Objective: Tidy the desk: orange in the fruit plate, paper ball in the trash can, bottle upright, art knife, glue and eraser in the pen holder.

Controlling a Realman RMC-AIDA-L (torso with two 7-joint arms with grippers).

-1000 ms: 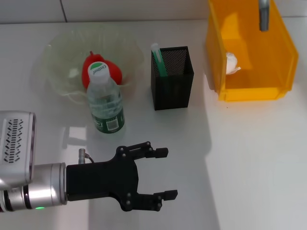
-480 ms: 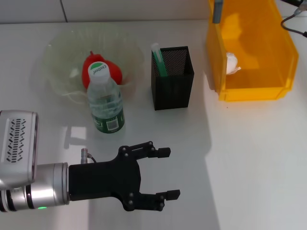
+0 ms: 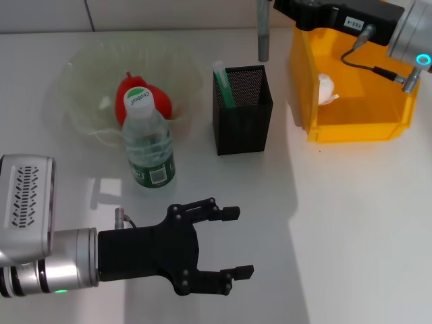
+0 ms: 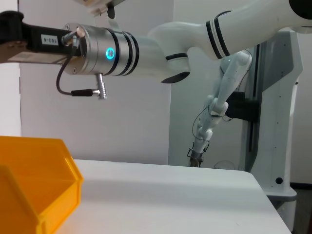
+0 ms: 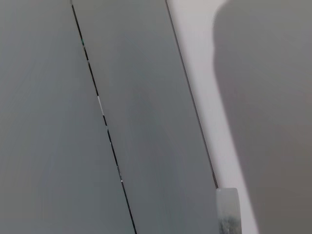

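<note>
Since a second ago my right arm has swung in across the far edge, carrying a slim grey stick [image 3: 262,34] from over the trash can [image 3: 351,74] to a spot above and just behind the pen holder [image 3: 243,111]; nothing on the desk [image 3: 351,229] has shifted, and my left gripper [image 3: 233,243] has barely stirred.

Nearest me, that left gripper hovers low over the bare white tabletop, its black fingers spread wide with nothing between them, behind a brushed-metal wrist. Past it the bottle [image 3: 148,145] stands upright: clear ribbed plastic, dark green label, white cap with a green logo I cannot read. Just behind the bottle sits the fruit plate [image 3: 88,74], translucent pale green with a ruffled rim, holding the glossy reddish orange [image 3: 138,98]. To the right the square black mesh pen holder has a white-and-green stick [image 3: 223,84] leaning in its near left corner. Farther right, the yellow-orange plastic bin holds the crumpled paper ball [image 3: 327,88] against its inner wall.

My right gripper [image 3: 270,7] is at the far edge; its fingertips are cut off there, closed around the stick hanging straight down. A label on its black body reads roughly "103-4". The left wrist camera adds the arm's side, a lit blue ring [image 4: 110,52] and a bin corner. The right wrist camera shows only grey panels and a pale blurred tip.
</note>
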